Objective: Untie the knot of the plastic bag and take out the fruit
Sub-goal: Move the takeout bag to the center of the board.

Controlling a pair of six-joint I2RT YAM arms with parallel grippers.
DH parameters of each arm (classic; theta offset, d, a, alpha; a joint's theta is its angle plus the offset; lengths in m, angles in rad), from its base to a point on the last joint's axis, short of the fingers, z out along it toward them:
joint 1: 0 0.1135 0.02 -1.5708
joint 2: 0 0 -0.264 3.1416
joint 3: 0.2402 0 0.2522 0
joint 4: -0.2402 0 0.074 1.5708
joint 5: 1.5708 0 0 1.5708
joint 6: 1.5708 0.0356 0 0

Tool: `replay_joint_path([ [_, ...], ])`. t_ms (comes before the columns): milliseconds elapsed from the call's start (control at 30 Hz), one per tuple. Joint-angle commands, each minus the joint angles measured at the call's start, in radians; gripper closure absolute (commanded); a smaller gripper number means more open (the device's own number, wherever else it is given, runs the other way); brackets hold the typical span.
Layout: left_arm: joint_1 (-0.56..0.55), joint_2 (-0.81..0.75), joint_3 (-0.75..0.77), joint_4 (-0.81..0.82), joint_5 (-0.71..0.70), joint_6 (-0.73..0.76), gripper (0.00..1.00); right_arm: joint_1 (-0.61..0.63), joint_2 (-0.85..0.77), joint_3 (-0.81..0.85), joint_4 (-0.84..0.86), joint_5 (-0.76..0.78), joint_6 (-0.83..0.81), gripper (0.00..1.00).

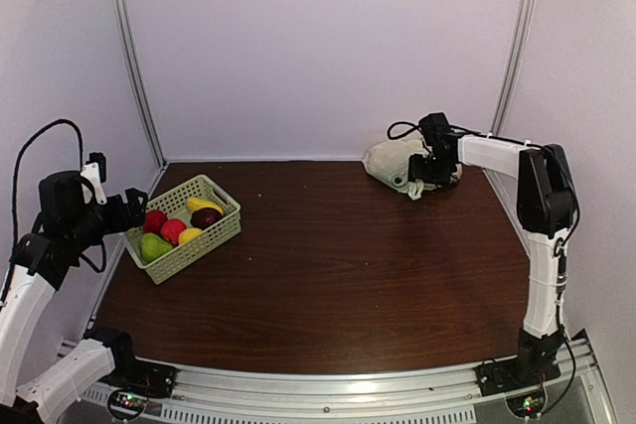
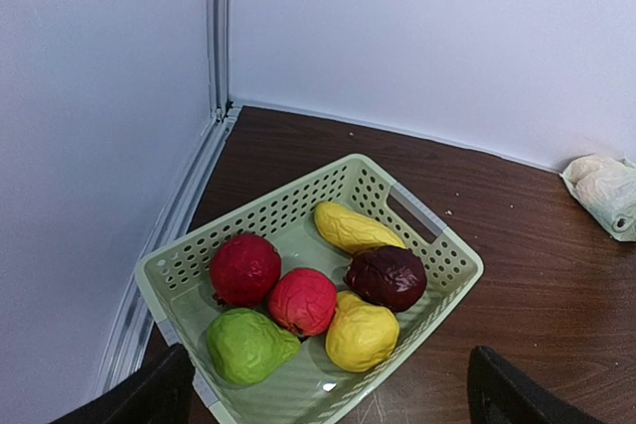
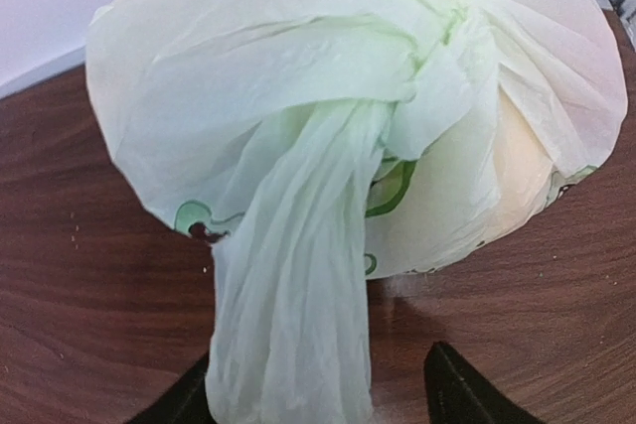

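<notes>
Up in the far right corner of the bench (image 1: 338, 275), close to the back wall (image 1: 318, 47), the plastic bag (image 1: 391, 159) sits as a round, pale greenish-white bundle. The right pincer (image 1: 429, 172) is reached out to the bag's right side.

In the right wrist view the bag fills the upper part of the frame, directly ahead of the pincer. The knot (image 3: 437, 42) is a bunched twist high on the bundle, up and to the right of the pincer's centre line and well beyond the fingertips. From it a loose tail (image 3: 293, 295) of the same thin plastic hangs down toward the camera and runs between the two dark fingers (image 3: 452, 389). The jaws stand partly apart around this tail. The left finger is at or against its edge, and the right finger is clear of it with bare wood between, so nothing is clamped. A warm pale tint shows through the plastic on the bag's right side, but what is inside cannot be made out.

Well apart, on the left of the bench, the left pincer (image 2: 328, 389) hangs spread wide and empty over the near edge of a pale green slotted basket (image 2: 288, 196). In the basket lie a green pear (image 2: 248, 345), two red fruits (image 2: 244, 268), a dark purple plum (image 2: 388, 277) and two yellow pieces (image 2: 360, 335).
</notes>
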Motion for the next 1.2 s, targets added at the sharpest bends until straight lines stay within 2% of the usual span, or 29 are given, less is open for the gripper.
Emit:
replay_joint_path([
  [0,0.007,-0.002,0.008,0.03,-0.01,0.01,0.03,-0.01,0.03,0.077,-0.013,0.004,-0.027,0.41],
  [233,0.007,-0.001,0.007,0.032,-0.005,0.013,0.03,-0.012,0.035,0.079,-0.003,-0.007,-0.052,0.79],
  [300,0.007,-0.001,0.008,0.034,0.005,0.015,0.02,-0.012,0.036,0.078,-0.007,-0.009,-0.058,0.98],
  [333,0.007,0.001,0.006,0.037,0.009,0.016,0.03,-0.012,0.033,0.075,-0.007,-0.01,-0.058,1.0],
  [467,0.008,0.001,0.003,0.039,0.008,0.014,0.03,-0.011,0.012,0.055,0.009,-0.042,-0.077,1.0],
  [800,0.009,0.042,0.016,-0.009,-0.093,-0.002,0.02,-0.008,-0.131,-0.103,0.015,-0.29,-0.193,1.0],
  [967,0.009,0.054,0.013,-0.008,-0.068,0.006,0.03,0.012,-0.259,-0.261,0.004,-0.361,-0.222,1.0],
  [1167,-0.02,0.072,0.003,-0.001,0.044,0.0,0.1,0.074,-0.429,-0.45,0.0,-0.421,-0.232,1.0],
])
